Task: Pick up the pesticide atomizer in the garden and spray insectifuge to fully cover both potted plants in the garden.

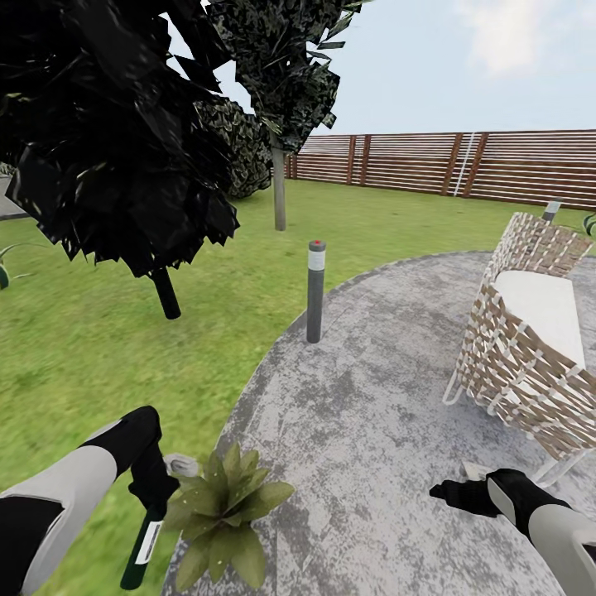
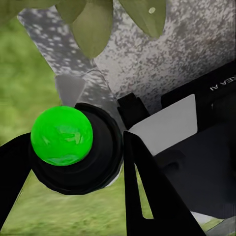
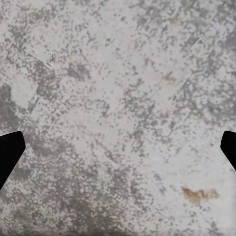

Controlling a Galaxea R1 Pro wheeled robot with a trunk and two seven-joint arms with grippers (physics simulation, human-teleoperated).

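My left gripper [image 1: 152, 503] is shut on the pesticide atomizer [image 1: 141, 542], a slim dark-green bottle with a white label, hanging low at the lawn's edge. In the left wrist view the atomizer [image 2: 73, 147] shows a glossy green round top between the two black fingers [image 2: 142, 191], with its white label beside them. A potted plant [image 1: 222, 513] with pointed green leaves stands right beside the bottle on the patio rim, its pot hidden from view; its leaves [image 2: 91, 29] hang just past the atomizer. My right gripper [image 1: 451, 497] is open over bare patio stone [image 3: 118, 113].
A grey bollard lamp [image 1: 315, 290] stands at the patio edge ahead. A woven white chair [image 1: 530, 339] sits on the round grey patio [image 1: 372, 397] to the right. Dark-leaved trees [image 1: 108, 124] overhang the lawn on the left. A brown slatted fence [image 1: 463, 165] closes the back.
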